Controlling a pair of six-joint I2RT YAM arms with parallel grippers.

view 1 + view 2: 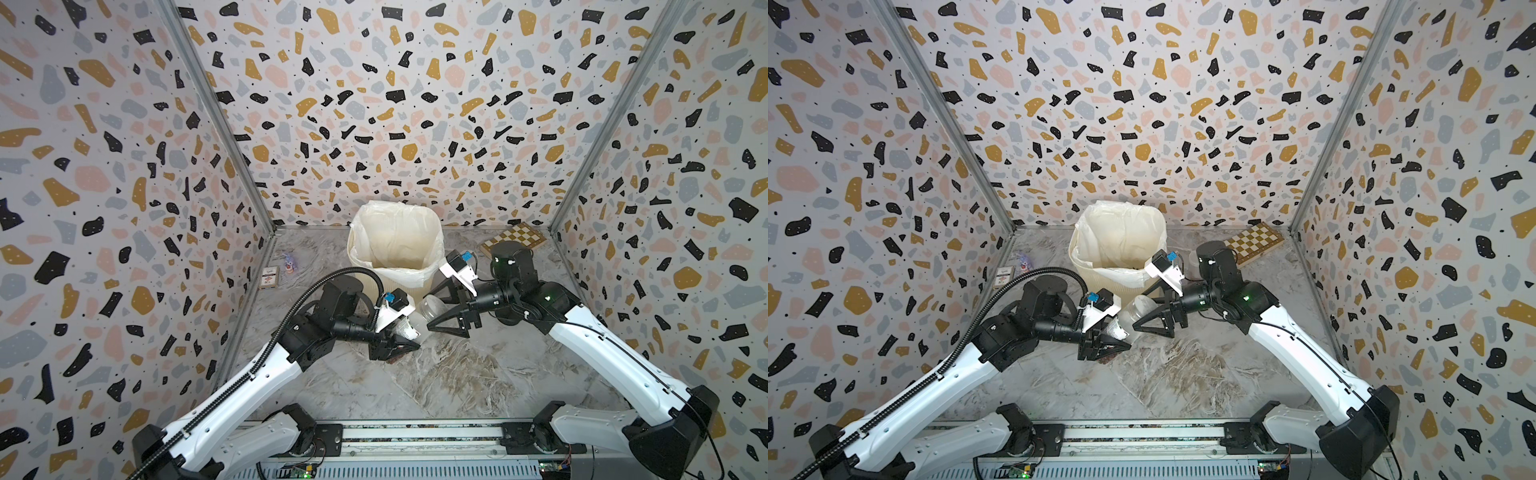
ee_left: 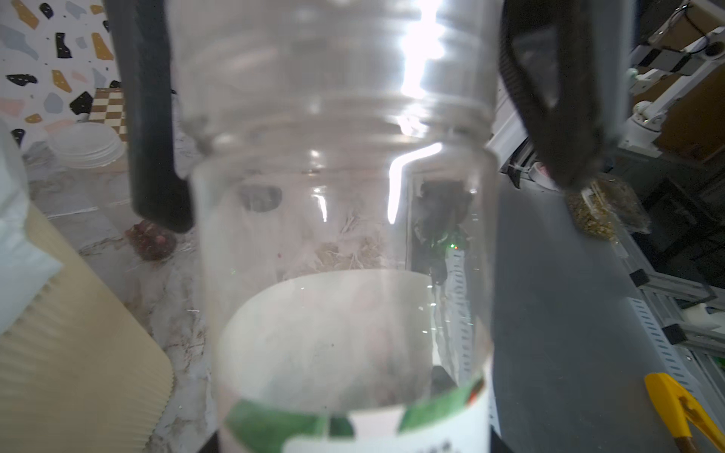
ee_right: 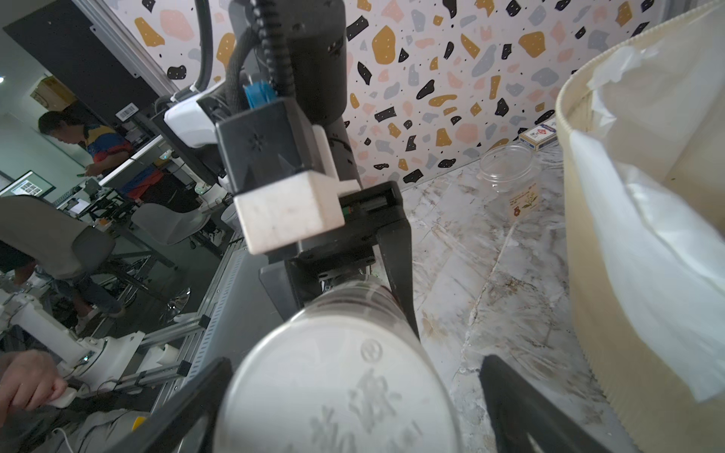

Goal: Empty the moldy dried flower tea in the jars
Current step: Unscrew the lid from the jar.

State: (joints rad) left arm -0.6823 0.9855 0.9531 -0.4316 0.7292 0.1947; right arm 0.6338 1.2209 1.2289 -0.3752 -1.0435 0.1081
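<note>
Bright glare streak on blurred jar (image 2: 345,219)

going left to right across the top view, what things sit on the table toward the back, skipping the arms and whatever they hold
card box → small toy → cream ribbed bin → chessboard

Counted: jar (image 2: 345,219) (image 3: 506,168) (image 1: 1191,258), clear: 3; bin (image 1: 399,284), lined: 1; chessboard (image 1: 515,239): 1; card box (image 1: 269,277): 1 — robot arm (image 1: 249,382) (image 1: 602,353): 2.
</note>
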